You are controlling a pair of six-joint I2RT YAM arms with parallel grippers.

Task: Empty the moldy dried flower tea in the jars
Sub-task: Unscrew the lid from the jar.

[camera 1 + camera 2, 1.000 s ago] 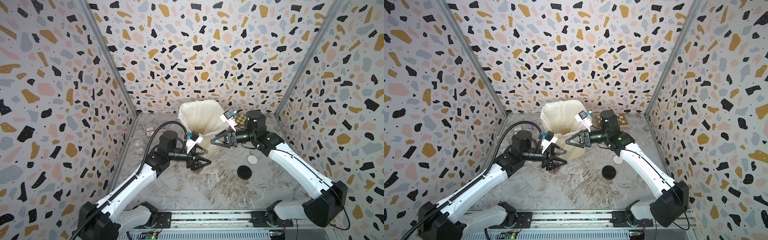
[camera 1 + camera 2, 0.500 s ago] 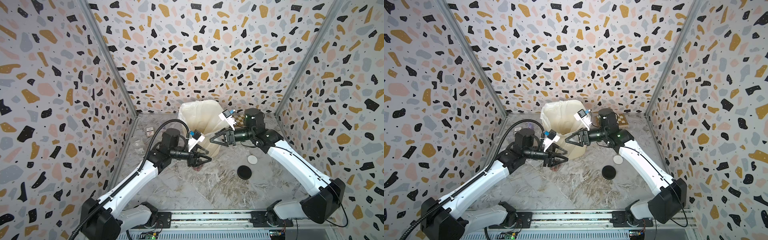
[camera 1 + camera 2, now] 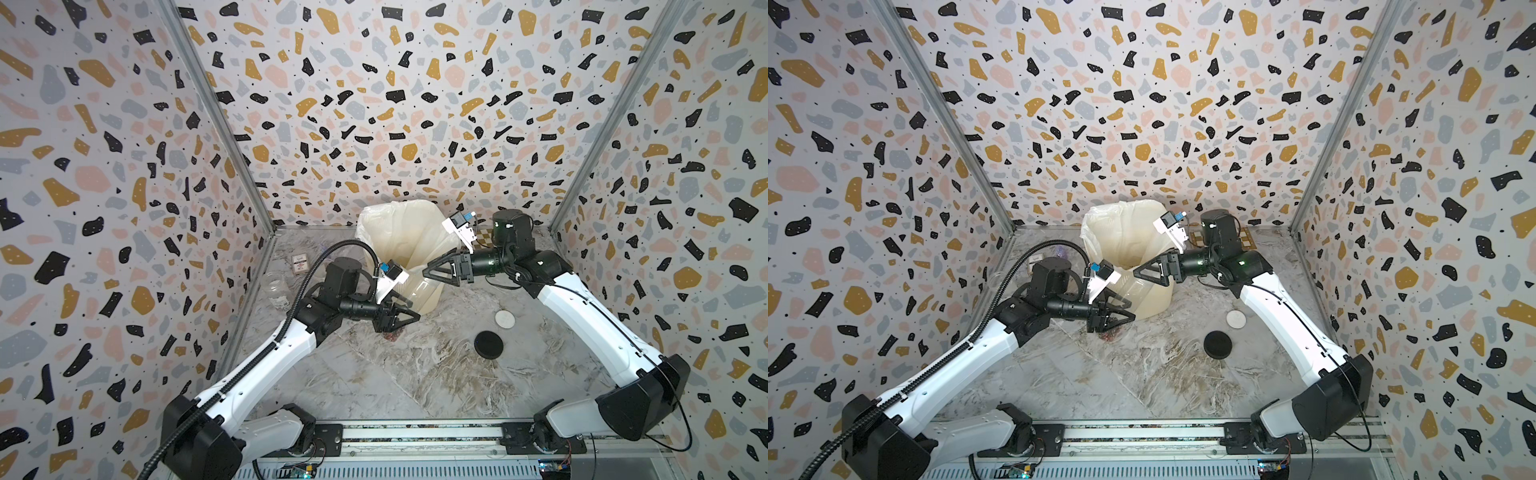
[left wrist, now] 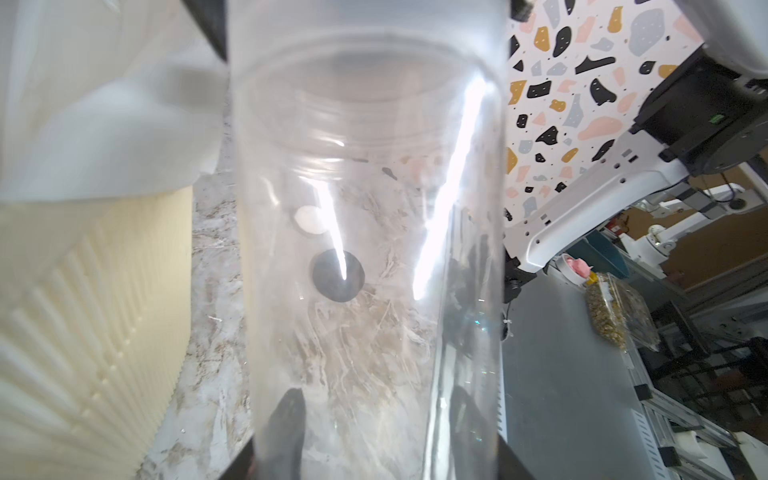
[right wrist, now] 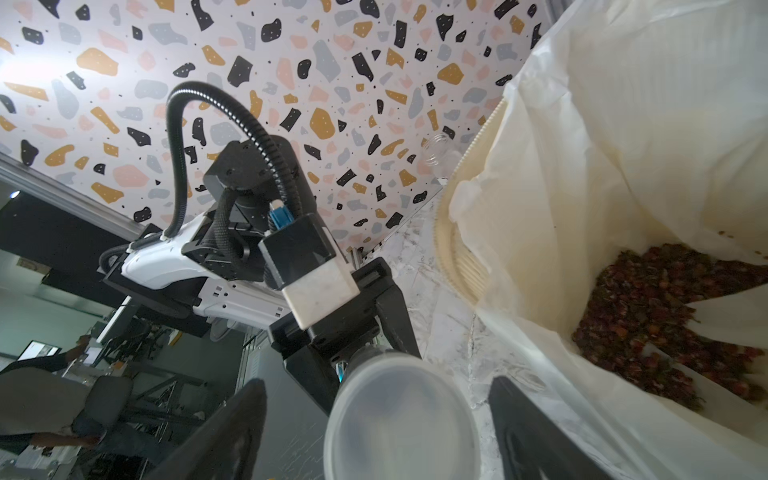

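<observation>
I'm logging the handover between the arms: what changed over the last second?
The left gripper closed on the clear jar, and the right gripper opened and let go of it; its jaws now stand clear of the jar's end. Neither arm shifted much. The bin, black lid and white lid stayed put.

We look down from high at six o'clock toward twelve over the whole surface (image 3: 415,386); both wrist views closely share one jar (image 4: 365,291).

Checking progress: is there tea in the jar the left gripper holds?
No, the jar looks empty; the table shows straight through its clear wall.
</observation>
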